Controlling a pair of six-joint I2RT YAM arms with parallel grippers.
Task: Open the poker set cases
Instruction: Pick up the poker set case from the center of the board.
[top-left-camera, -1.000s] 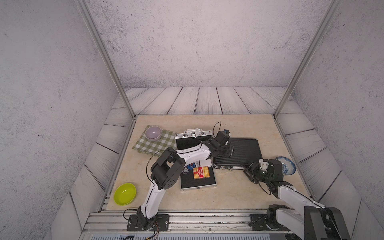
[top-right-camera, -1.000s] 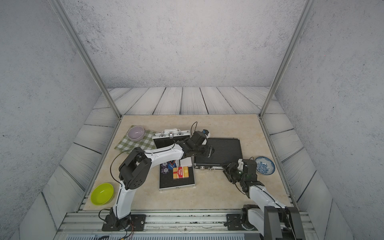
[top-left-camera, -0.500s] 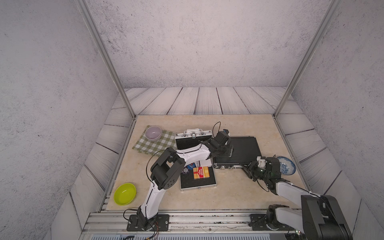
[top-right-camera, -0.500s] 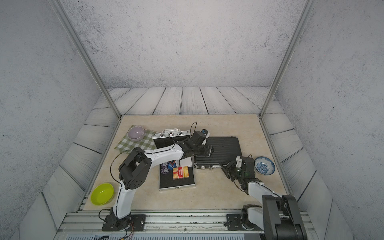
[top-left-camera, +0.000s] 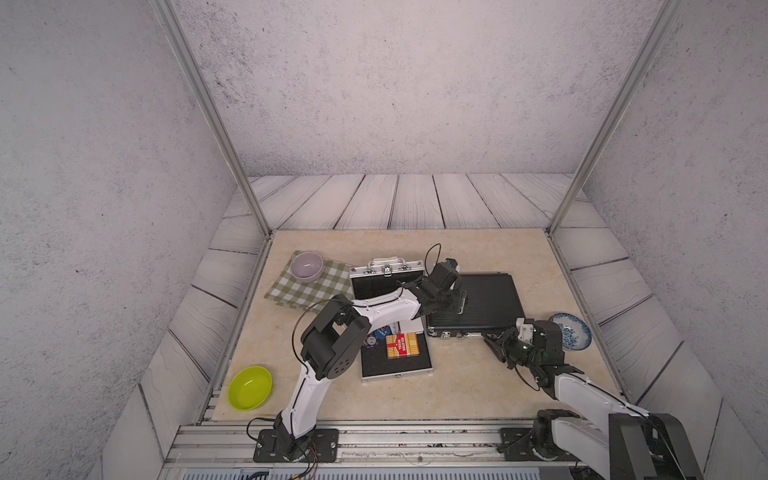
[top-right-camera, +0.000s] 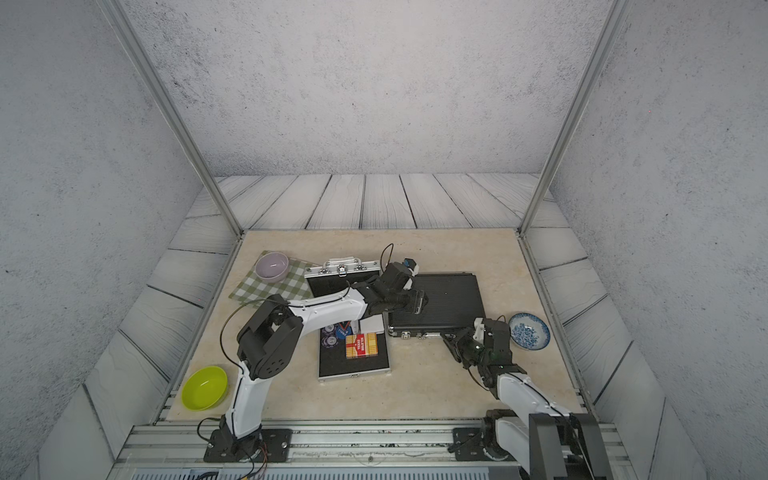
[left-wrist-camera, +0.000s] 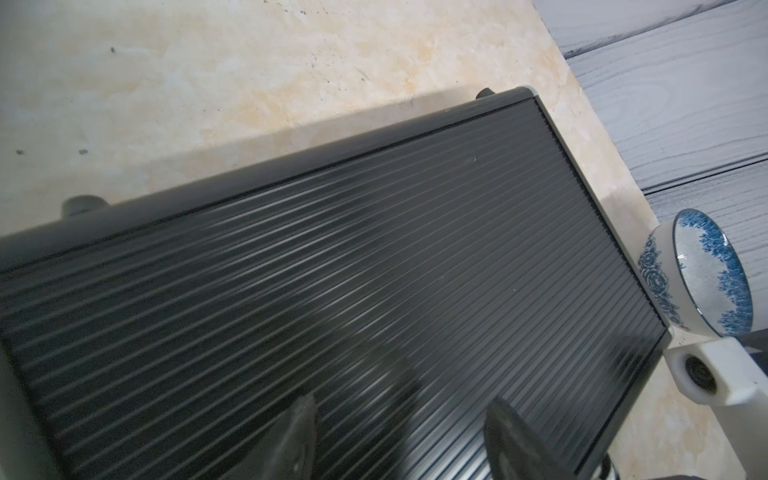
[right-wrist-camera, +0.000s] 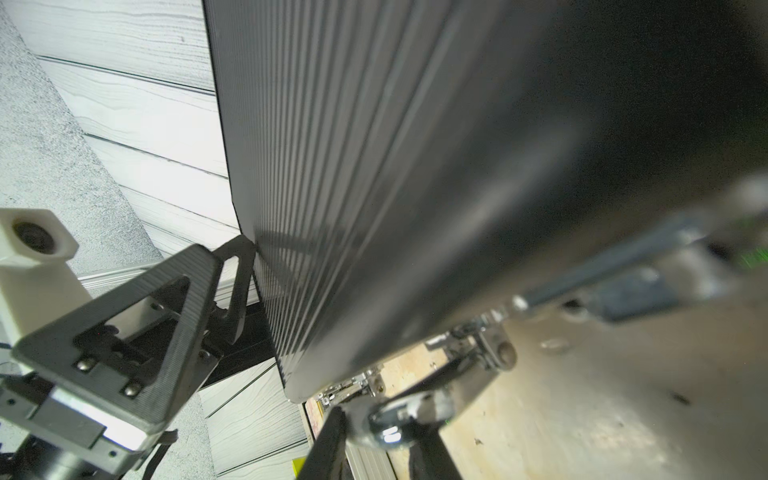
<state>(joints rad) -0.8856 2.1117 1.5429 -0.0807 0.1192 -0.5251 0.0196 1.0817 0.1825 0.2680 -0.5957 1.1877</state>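
The smaller silver case stands open, its lid (top-left-camera: 386, 268) upright at the back and its foam-lined base (top-left-camera: 395, 368) in front. To its right the larger black ribbed case (top-left-camera: 490, 299) (top-right-camera: 453, 299) lies closed. My left gripper (top-left-camera: 459, 301) (left-wrist-camera: 401, 434) hovers open just over the left part of that black lid (left-wrist-camera: 374, 270), nothing between its fingers. At the black case's front edge, low on the table, my right gripper (top-left-camera: 494, 340) (right-wrist-camera: 380, 446) is shut on the metal end of the handle (right-wrist-camera: 399, 415). A front latch (right-wrist-camera: 623, 286) shows blurred.
A blue patterned bowl (top-left-camera: 571, 330) (left-wrist-camera: 706, 274) sits just right of the black case, close to my right wrist. A red-yellow card box (top-left-camera: 401, 345) lies in the silver base. Purple bowl (top-left-camera: 306, 266) on a check cloth (top-left-camera: 332, 286); green bowl (top-left-camera: 249, 387) front left.
My right gripper has barely moved at the black case's front edge, and its jaws have narrowed around the handle. The left arm has stayed put.
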